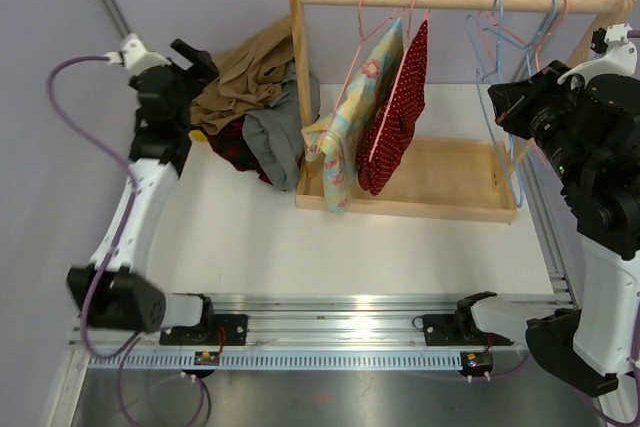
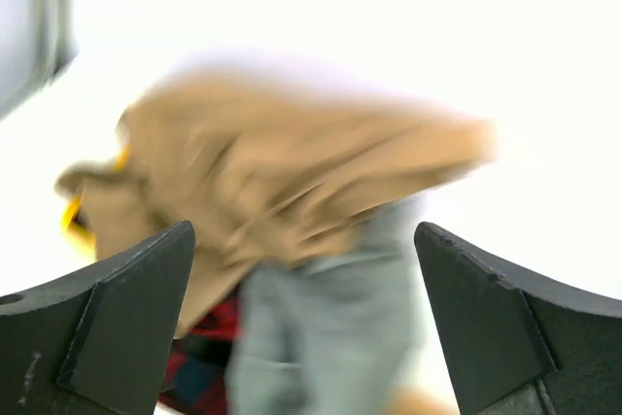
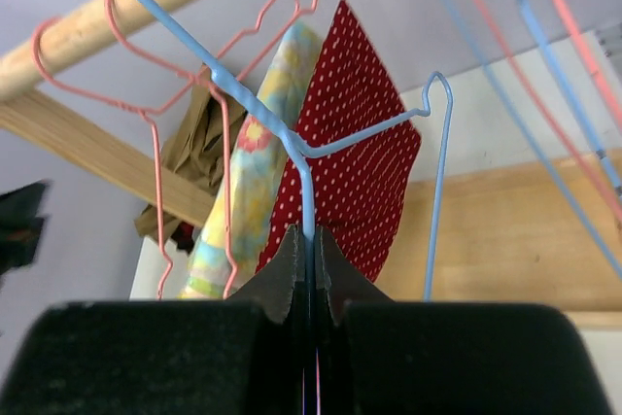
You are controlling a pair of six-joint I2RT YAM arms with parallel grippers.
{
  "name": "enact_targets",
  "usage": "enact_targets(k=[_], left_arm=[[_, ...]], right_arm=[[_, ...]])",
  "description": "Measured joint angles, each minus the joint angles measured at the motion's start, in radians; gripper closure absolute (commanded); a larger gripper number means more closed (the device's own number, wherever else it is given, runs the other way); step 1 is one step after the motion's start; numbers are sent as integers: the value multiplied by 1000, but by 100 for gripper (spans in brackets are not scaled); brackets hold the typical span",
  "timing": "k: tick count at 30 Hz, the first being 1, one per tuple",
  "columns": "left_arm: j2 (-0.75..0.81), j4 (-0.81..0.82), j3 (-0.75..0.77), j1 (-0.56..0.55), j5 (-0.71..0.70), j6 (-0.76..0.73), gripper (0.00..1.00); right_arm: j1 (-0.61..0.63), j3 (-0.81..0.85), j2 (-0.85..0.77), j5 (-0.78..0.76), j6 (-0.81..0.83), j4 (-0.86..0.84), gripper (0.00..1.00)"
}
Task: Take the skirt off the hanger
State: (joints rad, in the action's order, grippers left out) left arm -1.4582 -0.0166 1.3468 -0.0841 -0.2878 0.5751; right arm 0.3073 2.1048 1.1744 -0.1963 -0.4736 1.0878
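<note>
My right gripper [image 3: 309, 240] is clamped on a bare blue hanger [image 3: 306, 187], while my left gripper [image 2: 303, 240] hangs open over the tan skirt [image 2: 292, 172] atop the pile [image 1: 270, 137] beside the rack [image 1: 440, 187].

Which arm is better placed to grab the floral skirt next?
Left, likely. The left fingers are open and empty over the clothes pile, just across the rack post from the floral skirt. The right fingers are shut on a bare blue hanger and must release first.
</note>
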Motion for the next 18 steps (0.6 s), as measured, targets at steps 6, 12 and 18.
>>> enact_targets(k=[6, 12, 18], left_arm=[[416, -85, -30, -70, 30, -56, 1], [580, -357, -72, -160, 32, -147, 1], [758, -623, -260, -162, 39, -178, 1]], right_arm=[[0, 11, 35, -108, 60, -88, 100], [-5, 37, 163, -188, 106, -185, 100], [-48, 18, 267, -172, 93, -216, 100]])
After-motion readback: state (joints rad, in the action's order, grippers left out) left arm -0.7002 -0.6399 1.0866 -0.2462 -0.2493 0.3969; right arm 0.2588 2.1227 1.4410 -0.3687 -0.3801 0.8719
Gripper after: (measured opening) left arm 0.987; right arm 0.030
